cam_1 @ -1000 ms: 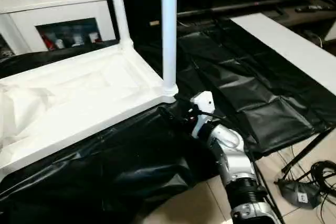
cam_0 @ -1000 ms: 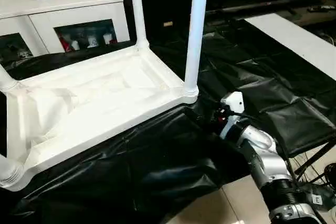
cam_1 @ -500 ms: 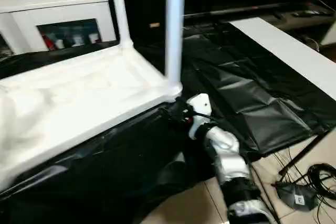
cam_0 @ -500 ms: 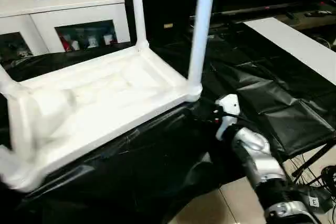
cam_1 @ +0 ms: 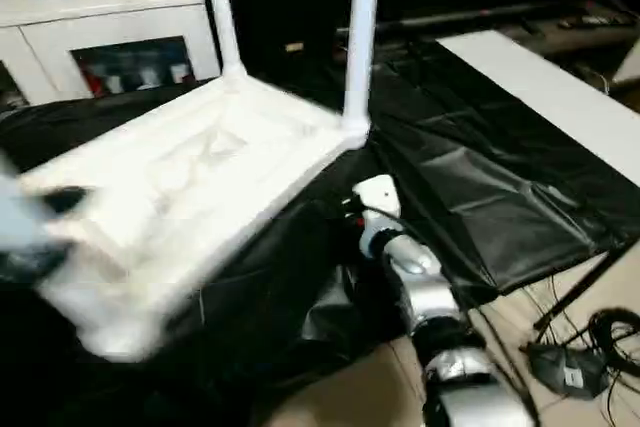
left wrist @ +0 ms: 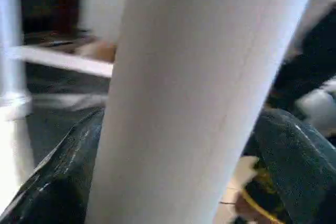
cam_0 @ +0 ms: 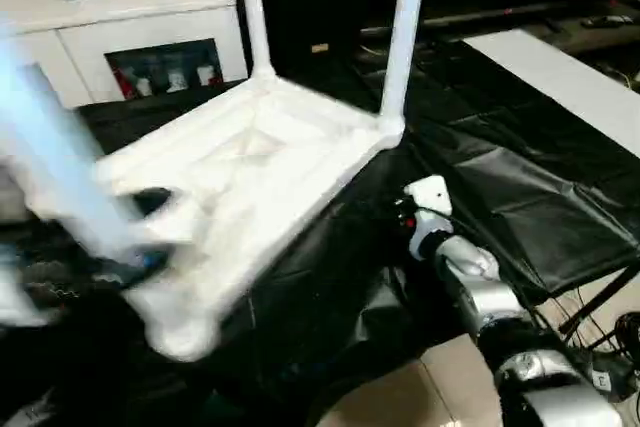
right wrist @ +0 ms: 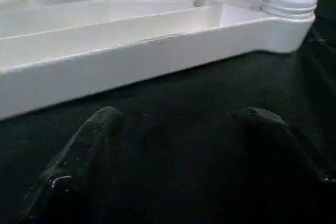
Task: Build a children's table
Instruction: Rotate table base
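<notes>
Head views: the upturned tabletop lies tilted on black sheeting, two far legs upright.

Left wrist view: left gripper jaws grasping a white leg.

Right wrist view: right gripper jaws released, empty, near the tabletop's rim.

We see the near left corner of the tabletop smeared by blur, as is the leg there, so we cannot tell how the left gripper meets it. 2 far legs are cut off by the top edge.
</notes>
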### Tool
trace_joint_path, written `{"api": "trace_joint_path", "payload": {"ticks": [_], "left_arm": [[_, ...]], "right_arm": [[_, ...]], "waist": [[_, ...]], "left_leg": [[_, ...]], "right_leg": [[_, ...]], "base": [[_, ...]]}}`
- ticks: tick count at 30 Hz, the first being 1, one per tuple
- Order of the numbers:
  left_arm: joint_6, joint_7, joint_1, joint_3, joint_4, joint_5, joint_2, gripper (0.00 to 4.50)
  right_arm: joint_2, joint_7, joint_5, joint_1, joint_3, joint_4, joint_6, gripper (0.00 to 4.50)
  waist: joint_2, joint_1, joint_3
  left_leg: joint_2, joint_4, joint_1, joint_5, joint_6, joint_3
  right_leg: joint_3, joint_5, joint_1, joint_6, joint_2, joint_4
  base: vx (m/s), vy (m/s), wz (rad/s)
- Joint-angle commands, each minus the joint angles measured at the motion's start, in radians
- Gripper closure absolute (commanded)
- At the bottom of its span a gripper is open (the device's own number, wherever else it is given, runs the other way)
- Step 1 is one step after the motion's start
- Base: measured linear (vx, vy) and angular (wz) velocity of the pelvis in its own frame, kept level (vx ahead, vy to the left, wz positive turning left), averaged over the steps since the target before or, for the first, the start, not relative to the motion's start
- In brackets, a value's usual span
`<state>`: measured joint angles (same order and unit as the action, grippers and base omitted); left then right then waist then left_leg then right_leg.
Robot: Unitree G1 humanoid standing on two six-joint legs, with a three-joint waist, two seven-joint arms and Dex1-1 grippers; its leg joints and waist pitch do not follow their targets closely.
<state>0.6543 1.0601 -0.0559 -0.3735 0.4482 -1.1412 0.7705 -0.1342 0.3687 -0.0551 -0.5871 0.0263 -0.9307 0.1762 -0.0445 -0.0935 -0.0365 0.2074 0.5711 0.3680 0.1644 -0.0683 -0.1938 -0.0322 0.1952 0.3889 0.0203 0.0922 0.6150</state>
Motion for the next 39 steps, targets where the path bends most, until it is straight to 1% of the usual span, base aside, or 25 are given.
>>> {"api": "trace_joint_path", "payload": {"ticks": [1,2,4,5,6,7,8,9,10,11,12,13,14,15,17,18,21,22,23,25,30,31,32,35,39], "left_arm": [[0.014,-0.019,0.031,0.036,0.036,-0.009,-0.005,0.04],[0.016,-0.038,0.08,0.098,0.044,0.02,-0.038,0.04],[0.003,-0.05,0.123,0.157,0.029,0.079,-0.074,0.04],[-0.009,-0.053,0.14,0.186,0.018,0.116,-0.089,0.04],[-0.022,-0.06,0.158,0.215,0.001,0.15,-0.106,0.04],[-0.033,-0.063,0.174,0.239,-0.013,0.177,-0.119,0.04],[-0.042,-0.072,0.202,0.269,-0.026,0.198,-0.141,0.04],[-0.04,-0.075,0.212,0.278,-0.027,0.195,-0.147,0.04],[-0.04,-0.078,0.238,0.299,-0.03,0.193,-0.164,0.04],[-0.04,-0.081,0.255,0.314,-0.032,0.191,-0.172,0.04],[-0.042,-0.077,0.274,0.331,-0.037,0.192,-0.184,0.04],[-0.043,-0.076,0.278,0.335,-0.038,0.193,-0.187,0.04],[-0.042,-0.073,0.299,0.352,-0.039,0.197,-0.203,0.04],[-0.039,-0.072,0.314,0.364,-0.038,0.197,-0.213,0.04],[-0.036,-0.065,0.34,0.389,-0.036,0.207,-0.233,0.04],[-0.042,-0.057,0.36,0.41,-0.042,0.223,-0.25,0.04],[-0.05,-0.047,0.389,0.444,-0.052,0.239,-0.27,0.04],[-0.051,-0.042,0.398,0.455,-0.057,0.243,-0.274,0.04],[-0.052,-0.04,0.403,0.462,-0.06,0.246,-0.277,0.04],[-0.06,-0.037,0.414,0.478,-0.073,0.262,-0.288,0.04],[-0.094,-0.043,0.438,0.503,-0.117,0.322,-0.317,0.04],[-0.108,-0.047,0.447,0.508,-0.135,0.344,-0.324,0.04],[-0.117,-0.049,0.452,0.51,-0.145,0.357,-0.327,0.04],[-0.142,-0.063,0.471,0.517,-0.181,0.389,-0.343,0.04],[-0.17,-0.069,0.491,0.523,-0.215,0.423,-0.363,0.04]], "right_arm": [[-0.002,-0.01,0.007,-0.028,-0.011,-0.022,0.002,0.76],[0.001,-0.012,0.017,-0.051,-0.004,-0.052,0.004,0.76],[0.007,-0.011,0.028,-0.068,0.007,-0.073,-0.001,0.76],[0.01,-0.013,0.037,-0.076,0.014,-0.084,0.0,0.76],[0.015,-0.011,0.044,-0.088,0.02,-0.101,0.004,0.76],[0.02,-0.006,0.048,-0.098,0.024,-0.115,0.003,0.76],[0.025,0.002,0.055,-0.11,0.033,-0.129,-0.002,0.76],[0.026,0.004,0.06,-0.115,0.038,-0.136,-0.004,0.76],[0.027,0.01,0.072,-0.122,0.05,-0.149,-0.013,0.76],[0.029,0.014,0.08,-0.129,0.056,-0.162,-0.017,0.76],[0.03,0.017,0.086,-0.135,0.059,-0.173,-0.02,0.76],[0.031,0.018,0.087,-0.136,0.059,-0.176,-0.021,0.76],[0.033,0.02,0.09,-0.142,0.06,-0.19,-0.024,0.76],[0.034,0.022,0.093,-0.144,0.062,-0.196,-0.016,0.76],[0.04,0.041,0.09,-0.149,0.061,-0.207,-0.009,0.76],[0.044,0.054,0.089,-0.156,0.061,-0.219,-0.007,0.76],[0.054,0.096,0.101,-0.163,0.078,-0.231,0.003,0.76],[0.058,0.111,0.105,-0.164,0.085,-0.233,0.01,0.76],[0.061,0.12,0.104,-0.164,0.087,-0.234,0.013,0.76],[0.068,0.14,0.102,-0.165,0.087,-0.232,0.042,0.76],[0.083,0.183,0.1,-0.165,0.091,-0.226,0.068,0.76],[0.087,0.197,0.103,-0.163,0.094,-0.225,0.08,0.76],[0.089,0.206,0.104,-0.162,0.095,-0.224,0.086,0.76],[0.1,0.248,0.101,-0.155,0.101,-0.216,0.097,0.76],[0.117,0.302,0.107,-0.141,0.115,-0.206,0.124,0.76]], "waist": [[-0.004,0.003,0.048],[0.001,0.008,0.049],[-0.005,0.007,0.053],[-0.003,0.01,0.053],[0.005,0.012,0.054],[0.003,0.011,0.055],[0.001,0.011,0.058],[-0.001,0.011,0.059],[0.005,0.011,0.063],[0.005,0.01,0.065],[0.006,0.009,0.067],[0.003,0.008,0.067],[0.003,0.01,0.061],[0.009,0.01,0.061],[0.007,0.01,0.058],[0.012,0.011,0.057],[0.015,0.012,0.054],[0.012,0.011,0.054],[0.015,0.015,0.053],[0.019,0.02,0.053],[0.02,0.035,0.055],[0.017,0.036,0.055],[0.018,0.038,0.056],[0.017,0.039,0.057],[0.018,0.042,0.056]], "left_leg": [[0.007,-0.07,-0.015,0.368,-0.062,0.005],[0.006,-0.065,-0.014,0.339,-0.055,0.002],[0.006,-0.062,-0.018,0.321,-0.058,0.002],[0.006,-0.062,-0.011,0.3,-0.053,0.003],[0.007,-0.062,-0.01,0.288,-0.051,0.002],[0.006,-0.06,-0.011,0.278,-0.047,0.002],[0.005,-0.056,-0.011,0.25,-0.041,0.001],[0.005,-0.055,-0.011,0.24,-0.041,0.0],[0.005,-0.051,-0.006,0.208,-0.036,0.0],[0.005,-0.047,-0.008,0.187,-0.03,-0.001],[0.006,-0.046,-0.007,0.177,-0.026,-0.001],[0.006,-0.045,-0.005,0.172,-0.024,-0.001],[0.007,-0.045,-0.003,0.195,-0.024,-0.002],[0.007,-0.045,-0.004,0.209,-0.025,-0.003],[0.009,-0.047,-0.005,0.245,-0.034,-0.002],[0.01,-0.048,-0.005,0.255,-0.035,-0.003],[0.01,-0.05,-0.002,0.284,-0.044,0.0],[0.01,-0.05,-0.003,0.291,-0.046,0.001],[0.009,-0.05,-0.002,0.295,-0.048,0.001],[0.009,-0.051,0.001,0.29,-0.045,0.002],[0.009,-0.048,0.003,0.274,-0.029,0.003],[0.01,-0.048,0.003,0.265,-0.025,0.004],[0.01,-0.046,0.001,0.264,-0.02,0.003],[0.011,-0.045,0.0,0.254,-0.009,0.002],[0.012,-0.046,0.003,0.259,0.001,0.003]], "right_leg": [[0.021,0.257,-0.02,-0.183,0.019,-0.07],[0.022,0.248,-0.019,-0.181,0.017,-0.069],[0.022,0.241,-0.019,-0.179,0.02,-0.067],[0.022,0.22,-0.024,-0.179,0.02,-0.066],[0.021,0.212,-0.025,-0.178,0.019,-0.065],[0.021,0.202,-0.025,-0.18,0.019,-0.063],[0.021,0.161,-0.025,-0.189,0.018,-0.06],[0.02,0.143,-0.025,-0.195,0.017,-0.058],[0.019,0.097,-0.029,-0.203,0.016,-0.052],[0.018,0.056,-0.027,-0.217,0.014,-0.048],[0.017,0.037,-0.027,-0.225,0.014,-0.045],[0.016,0.027,-0.026,-0.231,0.013,-0.043],[0.015,0.04,-0.024,-0.236,0.013,-0.044],[0.016,0.057,-0.024,-0.234,0.014,-0.046],[0.018,0.104,-0.024,-0.226,0.018,-0.049],[0.018,0.115,-0.023,-0.224,0.018,-0.051],[0.02,0.165,-0.025,-0.213,0.022,-0.052],[0.02,0.184,-0.024,-0.207,0.023,-0.054],[0.021,0.192,-0.025,-0.207,0.024,-0.055],[0.02,0.189,-0.026,-0.207,0.024,-0.055],[0.02,0.168,-0.028,-0.226,0.024,-0.054],[0.019,0.155,-0.029,-0.232,0.025,-0.052],[0.019,0.149,-0.028,-0.237,0.024,-0.053],[0.019,0.121,-0.029,-0.254,0.023,-0.051],[0.018,0.119,-0.031,-0.263,0.025,-0.051]], "base": [[0.0,0.0,0.0],[0.0,0.0,0.0],[0.0,0.0,0.0],[0.0,0.0,0.0],[0.0,0.0,0.0],[0.0,0.0,0.0],[0.0,0.0,0.0],[0.0,0.0,0.0],[0.0,0.0,0.0],[0.0,0.0,0.0],[0.0,0.0,0.0],[0.0,0.0,0.0],[0.0,0.0,0.0],[0.0,0.0,0.0],[0.0,0.0,0.0],[0.0,0.0,0.0],[0.0,0.0,0.0],[0.0,0.0,0.0],[0.0,0.0,0.0],[0.0,0.0,0.0],[0.0,0.0,0.0],[0.0,0.0,0.0],[0.0,0.0,0.0],[0.0,0.0,0.0],[0.0,0.0,0.0]]}}
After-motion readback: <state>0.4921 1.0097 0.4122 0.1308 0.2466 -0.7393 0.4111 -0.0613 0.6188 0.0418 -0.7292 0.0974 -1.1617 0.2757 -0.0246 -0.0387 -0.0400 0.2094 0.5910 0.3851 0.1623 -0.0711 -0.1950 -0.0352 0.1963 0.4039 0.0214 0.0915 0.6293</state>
